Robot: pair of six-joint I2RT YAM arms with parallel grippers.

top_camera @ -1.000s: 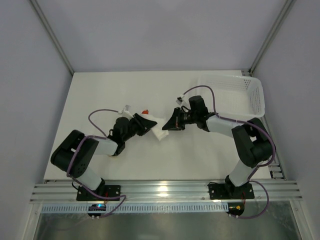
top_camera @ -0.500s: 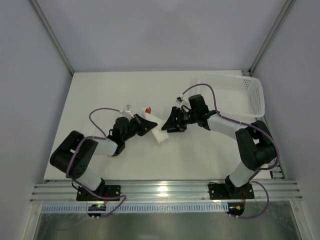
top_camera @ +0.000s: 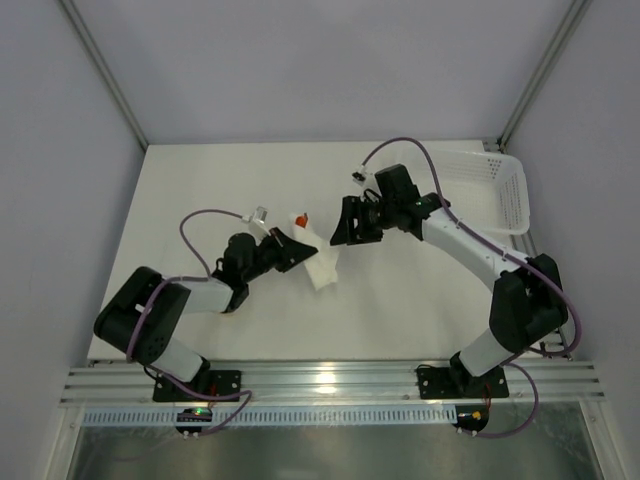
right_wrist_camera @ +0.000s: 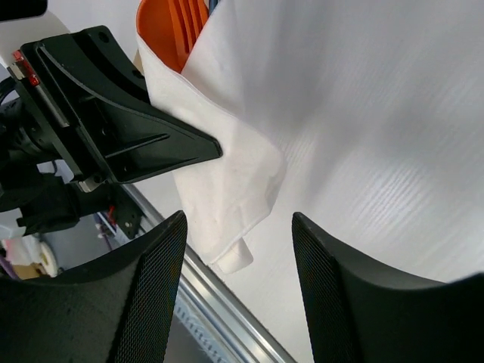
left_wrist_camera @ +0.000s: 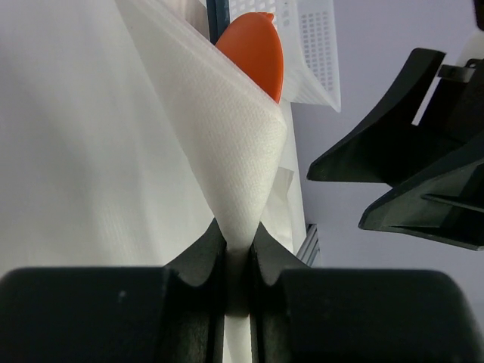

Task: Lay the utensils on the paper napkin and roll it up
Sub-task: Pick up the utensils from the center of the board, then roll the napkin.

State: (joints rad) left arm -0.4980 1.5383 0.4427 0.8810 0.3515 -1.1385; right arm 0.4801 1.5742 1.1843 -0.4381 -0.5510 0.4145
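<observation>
From above, your left gripper (top_camera: 292, 249) sits at the near-left edge of the napkin (top_camera: 322, 264), which hangs bunched above the middle of the table (top_camera: 200, 190). A bit of orange spoon (top_camera: 298, 220) pokes out at its far end. That view does not show you the grip itself.

Your left wrist camera does: the jaws are pinched narrow on a fold of the napkin, and the paper rises from them like a cone with the spoon bowl at its top. A thin dark stick (left_wrist_camera: 212, 15) shows just beside the bowl, which you cannot make out from above. The white basket (left_wrist_camera: 314, 53) lies behind.

Your right gripper (right_wrist_camera: 238, 219) stands with its fingers (right_wrist_camera: 151, 295) wide apart and nothing between them. Its camera looks down on the napkin wrapped loosely round the utensils, with a loose corner hanging at the near end. Only here do you see orange fork tines inside the open mouth of the wrap, and the left gripper's black finger against the paper's side.
</observation>
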